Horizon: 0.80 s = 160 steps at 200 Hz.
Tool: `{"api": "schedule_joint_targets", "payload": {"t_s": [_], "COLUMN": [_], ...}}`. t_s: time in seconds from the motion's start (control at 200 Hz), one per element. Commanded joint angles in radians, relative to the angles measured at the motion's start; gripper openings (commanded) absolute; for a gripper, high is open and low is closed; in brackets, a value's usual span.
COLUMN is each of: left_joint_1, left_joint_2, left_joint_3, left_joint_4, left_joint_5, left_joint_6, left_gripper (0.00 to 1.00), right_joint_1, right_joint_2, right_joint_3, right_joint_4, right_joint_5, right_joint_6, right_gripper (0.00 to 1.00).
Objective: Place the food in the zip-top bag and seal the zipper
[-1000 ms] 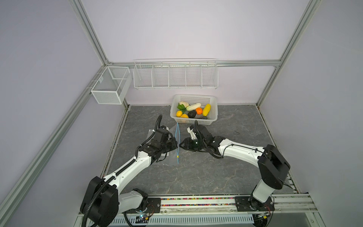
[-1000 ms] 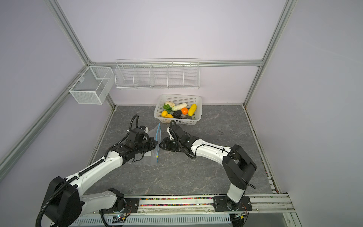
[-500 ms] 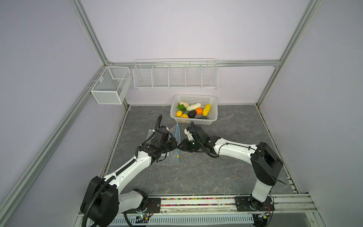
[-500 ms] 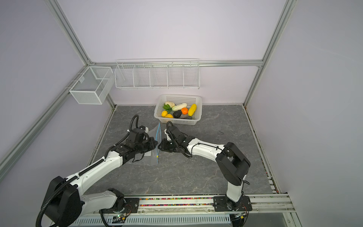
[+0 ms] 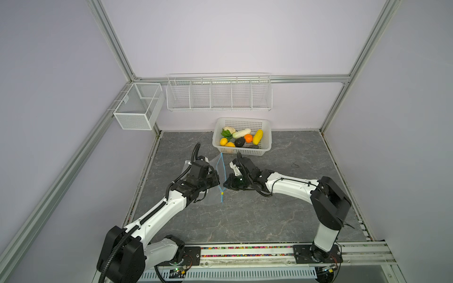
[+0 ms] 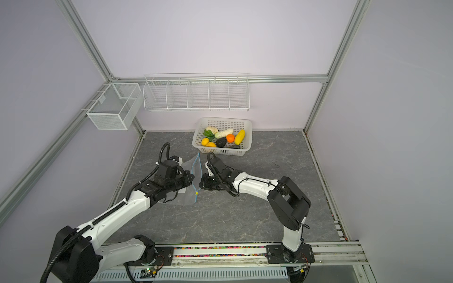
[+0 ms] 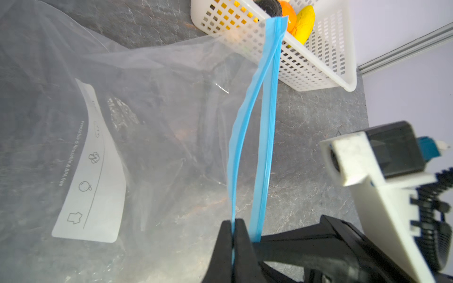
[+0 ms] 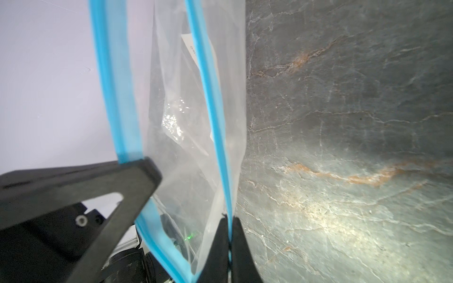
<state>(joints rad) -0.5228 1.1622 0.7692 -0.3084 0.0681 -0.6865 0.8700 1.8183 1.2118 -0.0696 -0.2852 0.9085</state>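
The clear zip-top bag (image 5: pixel 212 169) lies at the middle of the grey table, its mouth edge lifted. Its blue zipper (image 5: pixel 222 171) is parted into two strips, and the yellow slider (image 5: pixel 222 193) sits at the near end. My left gripper (image 7: pixel 234 227) is shut on one zipper strip (image 7: pixel 235 159). My right gripper (image 8: pixel 230 220) is shut on the other strip (image 8: pixel 211 98). In both top views the two grippers (image 6: pixel 192 178) (image 6: pixel 200 181) meet tip to tip at the mouth. The food (image 5: pixel 241 138) lies in the white basket (image 5: pixel 267 137) behind the bag. The bag (image 8: pixel 176 98) holds no food.
A white wire rack (image 5: pixel 219 94) hangs on the back wall and a mesh box (image 5: pixel 137 105) on the left wall. The basket (image 7: pixel 318 61) stands close behind the bag's far corner. The arms' base rail (image 5: pixel 245 252) runs along the front edge.
My right gripper has moved left to the bag's mouth and closed on the zipper strip nearest it. The left gripper has kept its hold and its place.
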Motion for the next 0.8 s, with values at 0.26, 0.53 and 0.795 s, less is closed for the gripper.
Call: {"api": "schedule_joint_targets", "payload": {"t_s": [0.26,0.53,0.795], "left_joint_1": [0.081,0.091,0.119], "left_joint_2": [-0.081,-0.089,-0.123], "left_joint_3": [-0.01,-0.024,-0.032], "left_joint_4": [-0.042,-0.049,-0.092], "left_joint_5": [-0.023,-0.021,-0.033], "left_joint_6": [0.041,0.038,0.053], "left_gripper": [0.0,0.0,0.0], "right_joint_1": [-0.018,-0.019,-0.021], "right_joint_2": [0.015,0.018,0.014], "right_joint_3": [-0.015,-0.014,-0.015], "right_joint_4": [-0.015,-0.022,-0.021], "right_joint_5": [0.006,0.007,0.011], "right_joint_6": [0.004,0.009,0.009], "right_gripper": [0.07,0.07,0.07]}}
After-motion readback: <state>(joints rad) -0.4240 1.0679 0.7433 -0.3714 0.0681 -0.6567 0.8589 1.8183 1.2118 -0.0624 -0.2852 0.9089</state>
